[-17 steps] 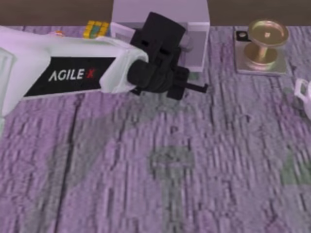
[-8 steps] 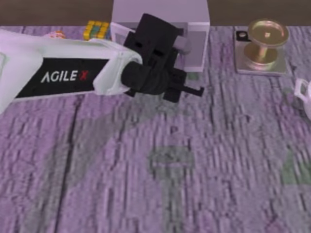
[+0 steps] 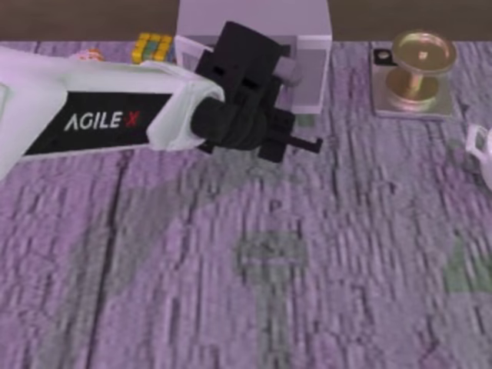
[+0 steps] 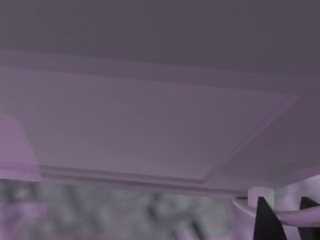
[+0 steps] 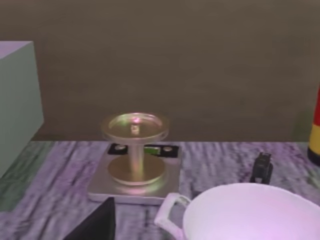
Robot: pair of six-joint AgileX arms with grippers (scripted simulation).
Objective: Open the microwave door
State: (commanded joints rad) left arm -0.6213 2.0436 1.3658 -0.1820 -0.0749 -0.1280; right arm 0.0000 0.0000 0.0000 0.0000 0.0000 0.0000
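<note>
Left pincer at the microwave door

The microwave (image 3: 254, 31) stands at the desk's (image 3: 307, 269) far edge; left pincer (image 3: 306, 143) sits at its door (image 4: 150, 125), fingers' spread untellable. Right arm parked at right.

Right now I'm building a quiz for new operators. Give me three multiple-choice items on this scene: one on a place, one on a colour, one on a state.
1. Where is the left gripper?
A. at the microwave front
B. over the scale
C. parked at the top view's left edge

2. What colour is the scale's pan?
A. red
B. gold
C. blue

3. What state is the pan in?
A. bare
B. holding an apple
C. tipped over

Answers:
1. A: the top view shows the gripper against the microwave's front.
2. B: it shines gold in both views that show it.
3. A: it sits level with nothing on it.
</note>
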